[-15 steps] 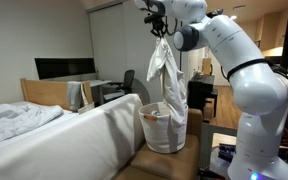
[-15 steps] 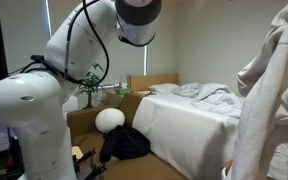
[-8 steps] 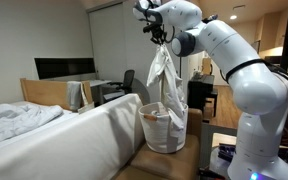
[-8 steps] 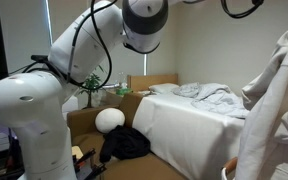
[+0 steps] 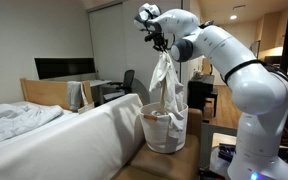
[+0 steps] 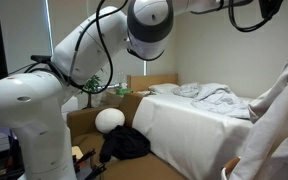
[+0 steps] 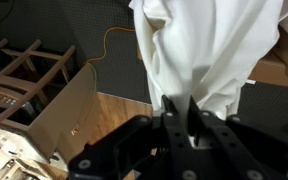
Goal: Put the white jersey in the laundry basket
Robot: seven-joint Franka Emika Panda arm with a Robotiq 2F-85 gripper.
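The white jersey [image 5: 165, 82] hangs in long folds from my gripper [image 5: 160, 44], which is shut on its top end. Its lower part sinks into the round white laundry basket [image 5: 165, 133] standing on a brown sofa seat beside the bed. In the wrist view the jersey [image 7: 209, 50] fills the upper middle, pinched between the black fingers [image 7: 171, 112] of my gripper [image 7: 181, 110]. The jersey [image 6: 274, 125] also drapes down the right edge of an exterior view; the basket is mostly out of sight there.
A bed with a rumpled white bedsheet [image 5: 19, 120] lies next to the basket, and shows again [image 6: 199, 100]. A wooden chair [image 7: 14, 85] and an orange cable [image 7: 114, 45] sit on the floor below. A black garment [image 6: 124, 145] and white ball [image 6: 109, 119] rest by the robot base.
My gripper has come down and shifted slightly sideways with the jersey, so more of the cloth has sunk into the basket.
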